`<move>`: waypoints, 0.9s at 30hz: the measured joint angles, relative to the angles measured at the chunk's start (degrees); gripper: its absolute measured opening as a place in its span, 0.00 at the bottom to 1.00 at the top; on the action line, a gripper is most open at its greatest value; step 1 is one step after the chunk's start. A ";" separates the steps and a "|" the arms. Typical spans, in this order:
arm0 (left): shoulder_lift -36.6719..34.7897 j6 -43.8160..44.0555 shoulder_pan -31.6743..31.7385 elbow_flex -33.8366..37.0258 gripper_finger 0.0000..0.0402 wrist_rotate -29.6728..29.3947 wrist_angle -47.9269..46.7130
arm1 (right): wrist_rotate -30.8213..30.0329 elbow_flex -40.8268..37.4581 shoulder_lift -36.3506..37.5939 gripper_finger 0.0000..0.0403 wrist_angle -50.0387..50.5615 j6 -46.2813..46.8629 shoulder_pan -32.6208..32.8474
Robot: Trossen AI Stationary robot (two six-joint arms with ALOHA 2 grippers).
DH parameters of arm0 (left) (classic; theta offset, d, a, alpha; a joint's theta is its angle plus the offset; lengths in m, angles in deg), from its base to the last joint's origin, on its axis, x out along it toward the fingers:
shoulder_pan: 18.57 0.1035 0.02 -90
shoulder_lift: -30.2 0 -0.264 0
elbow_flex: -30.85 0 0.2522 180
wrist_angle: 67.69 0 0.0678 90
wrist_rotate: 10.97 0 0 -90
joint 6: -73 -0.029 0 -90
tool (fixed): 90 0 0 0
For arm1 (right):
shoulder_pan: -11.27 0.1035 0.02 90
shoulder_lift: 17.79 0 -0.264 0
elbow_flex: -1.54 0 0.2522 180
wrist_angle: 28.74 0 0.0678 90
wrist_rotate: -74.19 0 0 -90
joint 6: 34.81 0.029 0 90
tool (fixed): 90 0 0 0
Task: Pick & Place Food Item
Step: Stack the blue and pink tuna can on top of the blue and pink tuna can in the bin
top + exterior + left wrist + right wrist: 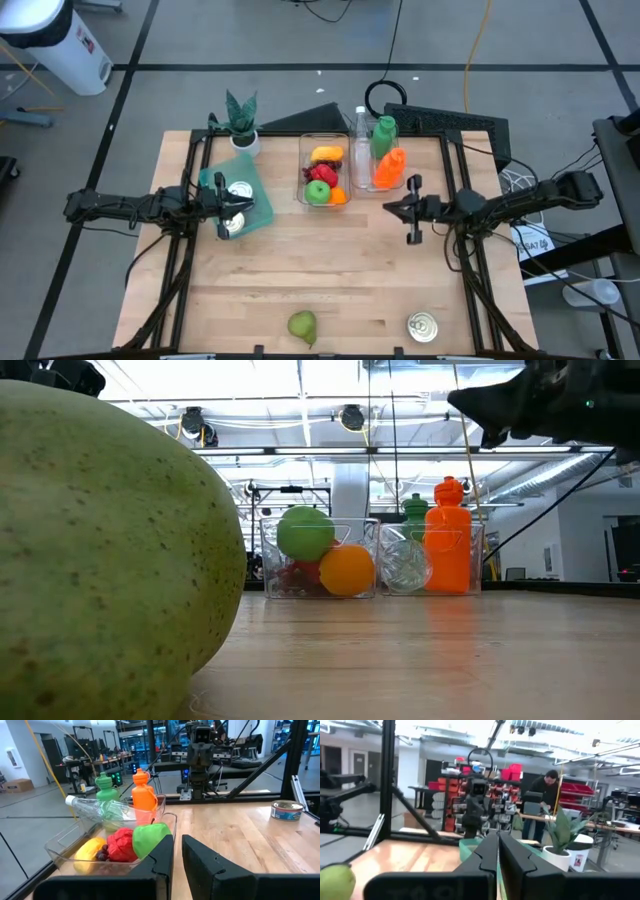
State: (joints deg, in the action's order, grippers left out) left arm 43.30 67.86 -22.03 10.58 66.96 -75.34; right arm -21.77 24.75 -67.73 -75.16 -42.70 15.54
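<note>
The pear (302,325) sits alone at the table's near edge, well apart from both arms, slightly closer to the right gripper (392,210), which hangs empty, fingers pressed together, unlike the left gripper's (243,206).

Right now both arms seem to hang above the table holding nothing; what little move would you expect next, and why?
Probably the right gripper opens and swings toward the green pear at the table's near edge. Its fingers are shut on nothing, and the pear lies loose, outside the clear fruit bin. The left gripper, slightly open, hangs over the teal plate.
</note>
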 joint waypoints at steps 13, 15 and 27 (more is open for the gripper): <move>0.02 0.11 0.02 0.00 0.12 0.00 0.04 | 0.03 -0.15 0.02 0.01 0.26 -0.83 -0.09; 0.02 -0.23 0.02 0.00 0.12 -0.02 0.06 | 0.03 -0.15 0.01 0.01 0.26 -1.24 -0.08; 0.02 -0.35 0.02 0.00 0.12 -0.09 0.11 | 0.03 -0.15 0.00 0.01 0.26 -0.76 -0.08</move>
State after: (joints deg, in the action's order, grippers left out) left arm 43.32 67.51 -22.01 10.58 66.87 -75.23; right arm -21.74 24.60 -67.72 -74.90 -43.46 15.45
